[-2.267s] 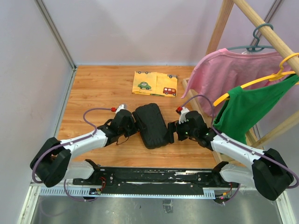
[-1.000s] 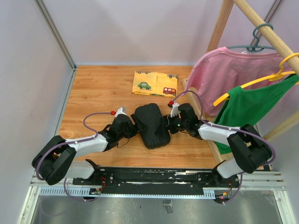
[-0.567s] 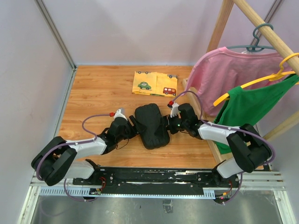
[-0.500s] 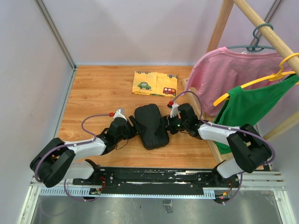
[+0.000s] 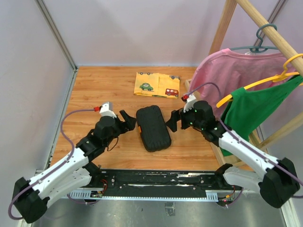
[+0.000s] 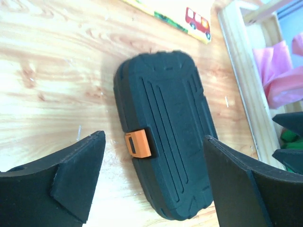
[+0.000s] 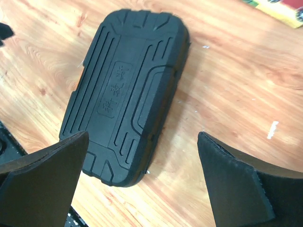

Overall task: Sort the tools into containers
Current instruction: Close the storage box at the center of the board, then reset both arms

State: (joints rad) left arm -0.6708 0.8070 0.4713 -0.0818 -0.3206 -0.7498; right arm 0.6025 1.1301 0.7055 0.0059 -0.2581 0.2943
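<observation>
Left jaws and right jaws both gape wide, gripping nothing, one pair at each side of the closed tool case [image 5: 152,127] and clear of it. Both arms angle inward from the near edge, wrists raised; a second ago they lay low, close against the case's flanks. Oblong, ribbed black plastic with rounded corners and a small orange latch [image 6: 138,144], it lies flat on the wooden tabletop [image 5: 94,90].

tool case [image 5: 153,128] shut, contents hidden, lid lettering [image 7: 114,89] unreadable, yellow cloth [image 6: 196,21] cropped
</observation>
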